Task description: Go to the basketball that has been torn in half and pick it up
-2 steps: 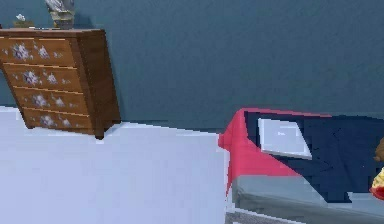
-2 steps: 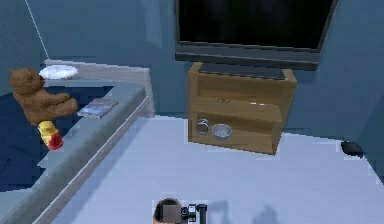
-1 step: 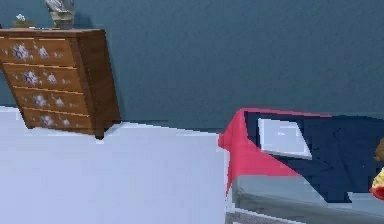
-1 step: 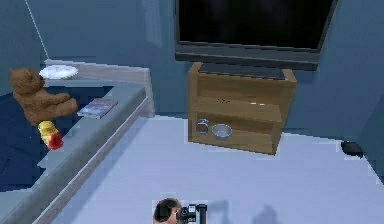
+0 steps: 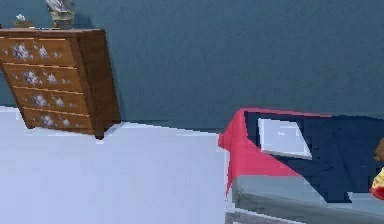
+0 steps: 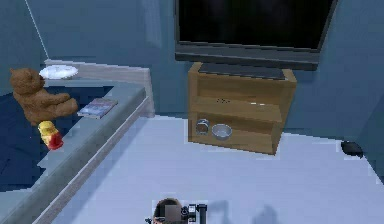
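Currently logged, item by item.

1. My gripper: at the arm side view's bottom edge, over pale floor. Its far end is too small to make out, so I cannot tell how the fingers stand or whether it holds anything.
2. Basketball: I cannot tell where it is.
3. Small dark thing: on the floor at the arm side view's right edge, near the wall. It is too small to identify.
4. Bed: on the forward view's right, with a red and navy cover. A flat white rectangle lies on it.
5. On the bed, at the arm side view's left: a seated brown teddy bear, a yellow-and-red thing just beside it, a book and a white dish at the far end.
6. Wooden stand: against the wall, below a dark television. Two small round things sit on its lower shelf.
7. Wooden dresser: on the forward view's left, against the teal wall, with a pale bust on top.
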Motion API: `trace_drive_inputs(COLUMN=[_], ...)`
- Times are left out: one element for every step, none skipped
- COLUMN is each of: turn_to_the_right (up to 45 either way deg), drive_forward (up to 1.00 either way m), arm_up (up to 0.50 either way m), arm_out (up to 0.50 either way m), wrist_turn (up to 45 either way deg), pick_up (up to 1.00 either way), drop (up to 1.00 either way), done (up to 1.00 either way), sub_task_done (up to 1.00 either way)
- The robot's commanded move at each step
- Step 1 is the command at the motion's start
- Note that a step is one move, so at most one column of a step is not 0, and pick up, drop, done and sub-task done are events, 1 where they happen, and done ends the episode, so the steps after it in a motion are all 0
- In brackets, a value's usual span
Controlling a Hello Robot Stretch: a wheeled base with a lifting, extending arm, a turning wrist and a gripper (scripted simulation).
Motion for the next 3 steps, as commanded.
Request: trace_drive_inputs(turn_to_the_right=[0.0,0.0,0.0], drive_forward=[0.0,0.0,0.0], arm_up=[0.0,0.0,-0.3], arm_out=[0.0,0.0,0.0], wrist_turn=[45.0,9.0,0.0], pick_up=[0.0,0.0,0.0], drop=[0.0,0.0,0.0], done=[0.0,0.0,0.0], sub_task_done=[0.0,0.0,0.0])
